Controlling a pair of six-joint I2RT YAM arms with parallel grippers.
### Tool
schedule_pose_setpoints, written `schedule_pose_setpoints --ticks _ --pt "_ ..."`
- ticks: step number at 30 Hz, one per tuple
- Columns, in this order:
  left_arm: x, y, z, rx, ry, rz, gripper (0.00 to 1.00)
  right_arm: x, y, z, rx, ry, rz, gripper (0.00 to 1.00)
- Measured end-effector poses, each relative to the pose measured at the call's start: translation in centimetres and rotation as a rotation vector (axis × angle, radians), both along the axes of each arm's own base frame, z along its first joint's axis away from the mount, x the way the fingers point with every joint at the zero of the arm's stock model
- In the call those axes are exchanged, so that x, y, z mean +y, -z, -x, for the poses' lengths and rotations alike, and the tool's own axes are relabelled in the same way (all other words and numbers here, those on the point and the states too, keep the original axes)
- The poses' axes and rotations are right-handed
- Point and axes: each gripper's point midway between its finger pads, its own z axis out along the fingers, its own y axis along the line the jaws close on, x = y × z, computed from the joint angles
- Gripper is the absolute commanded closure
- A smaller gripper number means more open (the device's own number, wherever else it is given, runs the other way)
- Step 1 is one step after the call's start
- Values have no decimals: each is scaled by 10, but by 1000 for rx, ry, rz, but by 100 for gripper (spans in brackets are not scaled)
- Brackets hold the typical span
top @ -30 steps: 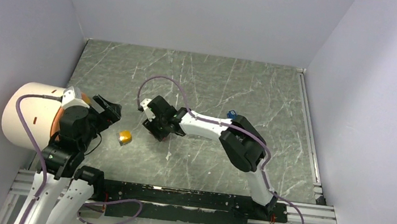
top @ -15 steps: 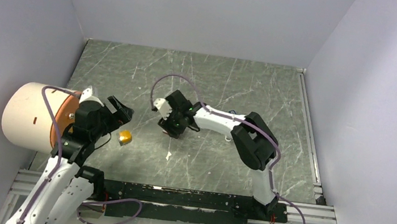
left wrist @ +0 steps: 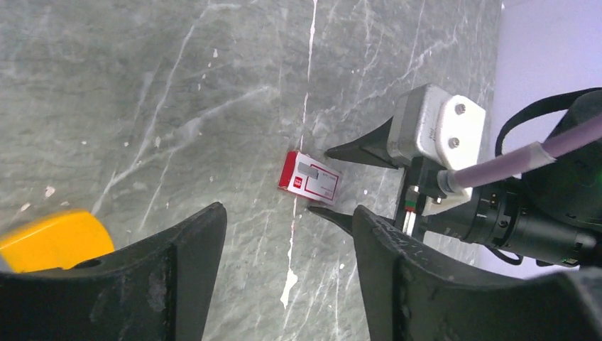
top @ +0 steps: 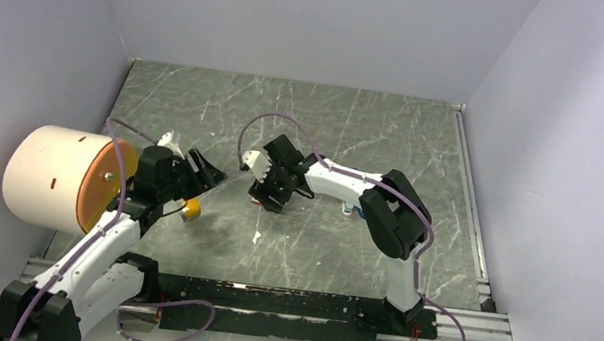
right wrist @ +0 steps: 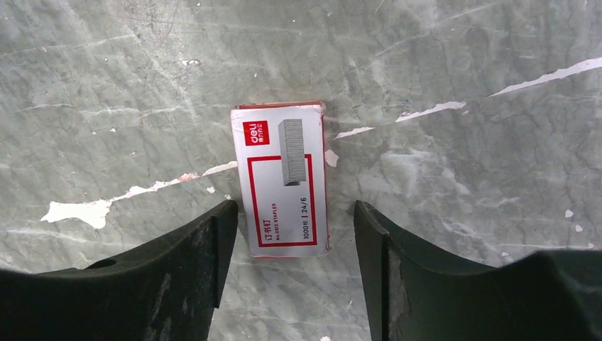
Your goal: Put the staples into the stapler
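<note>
A small red-and-white staple box (right wrist: 280, 181) lies flat on the marbled table; it also shows in the left wrist view (left wrist: 309, 183). My right gripper (right wrist: 292, 213) is open just above it, one fingertip on each side, not touching. From above, the right gripper (top: 265, 198) covers most of the box. My left gripper (left wrist: 287, 220) is open and empty, pointing at the box from the left (top: 212, 170). No loose grey staples show. A small bluish piece (top: 348, 209) peeks out beside the right forearm; I cannot tell whether it is the stapler.
An orange-yellow block (top: 189, 208) lies just below the left gripper, at the lower left of the left wrist view (left wrist: 53, 238). A big white cylinder (top: 46, 174) with an orange end face lies at the table's left edge, behind the left arm.
My left arm has swung right, from beside the cylinder toward the box. My right gripper has shifted a little to the right, with the box now between its open fingers.
</note>
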Motion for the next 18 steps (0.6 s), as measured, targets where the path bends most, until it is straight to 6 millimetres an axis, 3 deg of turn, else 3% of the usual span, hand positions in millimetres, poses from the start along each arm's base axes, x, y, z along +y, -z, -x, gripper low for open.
schedule_pose_setpoints --ticks 4,12,18 --pt "-9 13 -5 31 28 37 47 0 0 -1 -18 -22 -17 40" --pt "-42 61 -3 197 187 118 37 2 0 -4 -21 -54 -57 44" --pt "-75 82 -5 269 302 143 48 3 -1 -2 -43 -139 -114 44"
